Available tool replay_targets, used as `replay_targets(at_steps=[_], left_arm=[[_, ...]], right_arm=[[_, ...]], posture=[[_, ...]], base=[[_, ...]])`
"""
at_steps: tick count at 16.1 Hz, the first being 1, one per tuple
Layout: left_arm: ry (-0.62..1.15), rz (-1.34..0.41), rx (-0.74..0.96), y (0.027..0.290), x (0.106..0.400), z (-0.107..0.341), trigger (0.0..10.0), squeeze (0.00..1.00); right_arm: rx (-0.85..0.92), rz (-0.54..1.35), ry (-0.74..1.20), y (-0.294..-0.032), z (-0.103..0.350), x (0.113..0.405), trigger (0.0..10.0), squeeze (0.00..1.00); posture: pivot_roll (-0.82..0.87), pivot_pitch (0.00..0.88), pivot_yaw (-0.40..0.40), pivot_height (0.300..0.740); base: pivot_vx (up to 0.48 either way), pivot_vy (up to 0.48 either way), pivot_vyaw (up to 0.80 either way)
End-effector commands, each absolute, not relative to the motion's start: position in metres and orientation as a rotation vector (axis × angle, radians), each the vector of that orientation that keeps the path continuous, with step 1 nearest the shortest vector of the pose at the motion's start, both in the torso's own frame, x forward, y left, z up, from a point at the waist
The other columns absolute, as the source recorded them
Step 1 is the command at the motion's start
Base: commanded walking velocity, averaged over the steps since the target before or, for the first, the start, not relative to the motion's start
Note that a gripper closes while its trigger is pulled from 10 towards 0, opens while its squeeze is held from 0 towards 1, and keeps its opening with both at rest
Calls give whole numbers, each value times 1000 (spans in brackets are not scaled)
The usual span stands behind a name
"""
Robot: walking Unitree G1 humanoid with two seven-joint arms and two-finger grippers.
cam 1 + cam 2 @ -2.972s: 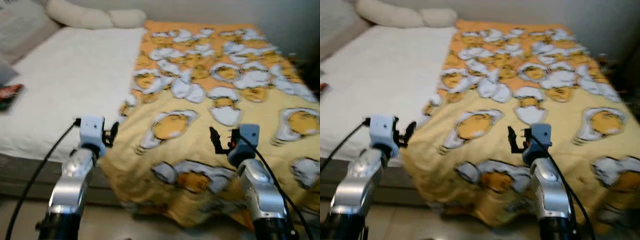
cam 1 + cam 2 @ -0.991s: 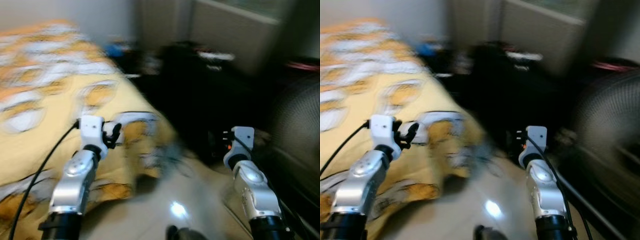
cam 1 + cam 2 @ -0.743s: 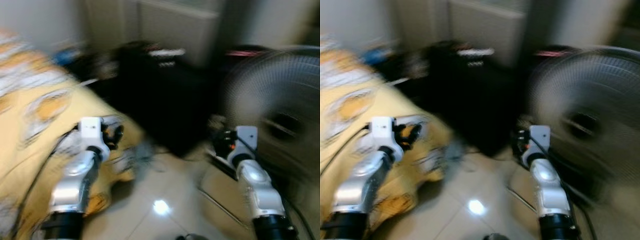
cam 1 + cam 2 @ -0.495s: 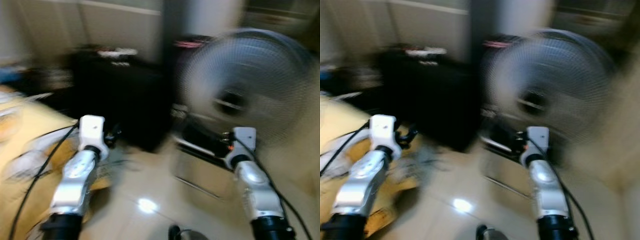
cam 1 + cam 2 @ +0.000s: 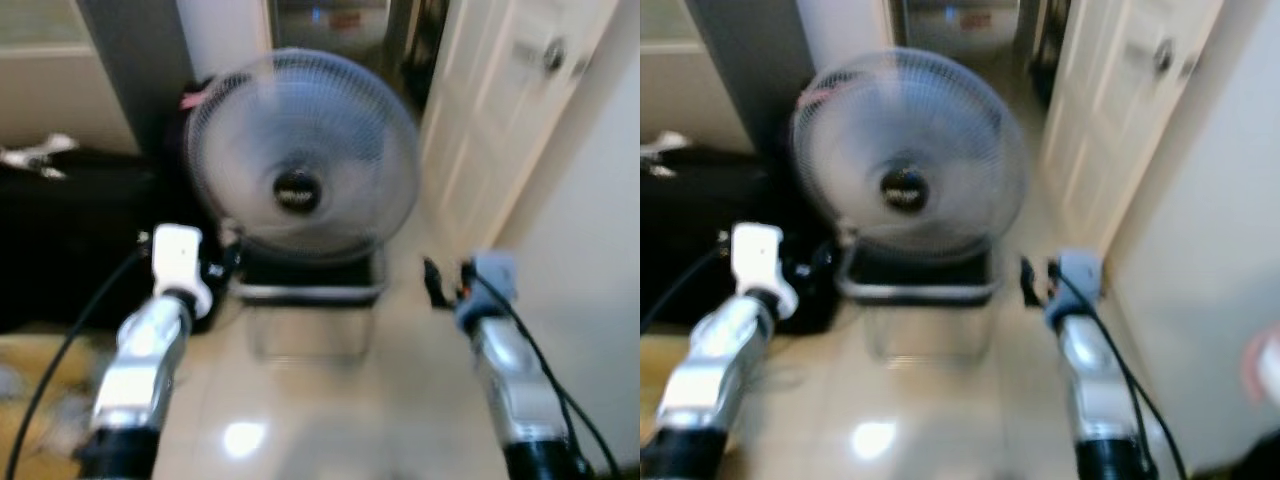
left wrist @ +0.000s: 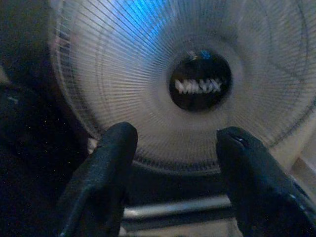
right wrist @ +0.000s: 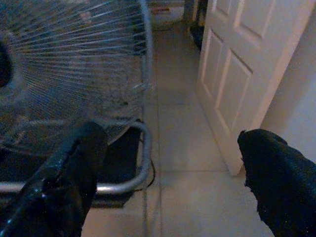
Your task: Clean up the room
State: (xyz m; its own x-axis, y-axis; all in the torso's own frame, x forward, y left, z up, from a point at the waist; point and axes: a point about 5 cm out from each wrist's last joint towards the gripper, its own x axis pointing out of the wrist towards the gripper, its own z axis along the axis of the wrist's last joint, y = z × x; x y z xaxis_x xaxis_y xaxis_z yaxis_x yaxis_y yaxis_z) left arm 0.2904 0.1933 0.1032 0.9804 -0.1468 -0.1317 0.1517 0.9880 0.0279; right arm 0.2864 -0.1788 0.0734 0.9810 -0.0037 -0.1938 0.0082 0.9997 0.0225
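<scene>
A large floor fan (image 5: pixel 300 160) with a round wire cage and a black hub stands straight ahead on a metal tube base (image 5: pixel 308 293) on the tiled floor. My left gripper (image 5: pixel 226 264) is held up in front of the fan's lower left, open and empty; in the left wrist view its fingers (image 6: pixel 106 163) frame the fan's hub (image 6: pixel 200 87). Open and empty too, my right gripper (image 5: pixel 436 283) hovers just right of the fan's base. The right wrist view has its fingers (image 7: pixel 74 168) spread before the fan cage (image 7: pixel 74 69) and a white door (image 7: pixel 247 74).
A white panelled door (image 5: pixel 510 110) stands at the right, with a pale wall (image 5: pixel 600 300) nearer me. Low black furniture (image 5: pixel 60 230) sits left of the fan. A corner of the yellow blanket (image 5: pixel 30 400) lies at the lower left. Shiny tiled floor (image 5: pixel 330 410) stretches ahead.
The whole view has swung right, from the bed with the yellow blanket past the black furniture to the fan and door. Both arms kept their raised pose.
</scene>
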Motion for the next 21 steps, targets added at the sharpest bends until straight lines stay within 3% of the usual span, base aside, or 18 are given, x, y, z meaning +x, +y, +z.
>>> replay_targets(at_steps=[1, 4, 18, 21], left_arm=[[130, -147, 37, 196, 291, 105, 10000, 0], [131, -134, 25, 196, 291, 103, 10000, 0], [105, -126, 17, 193, 292, 105, 10000, 0], [105, -131, 18, 193, 293, 105, 10000, 0]], right_arm=[[32, 11, 187, -173, 77, 289, 10000, 0], [17, 19, 164, -176, 80, 290, 10000, 0], [12, 52, 150, -172, 81, 289, 10000, 0], [22, 49, 154, -171, 80, 289, 10000, 0]], posture=[[-20, 0, 27, 740], [-30, 0, 30, 740], [-30, 0, 24, 740], [-29, 0, 26, 740]], base=[[375, 0, -481], [361, 0, -325], [0, 34, 0], [0, 286, 0]])
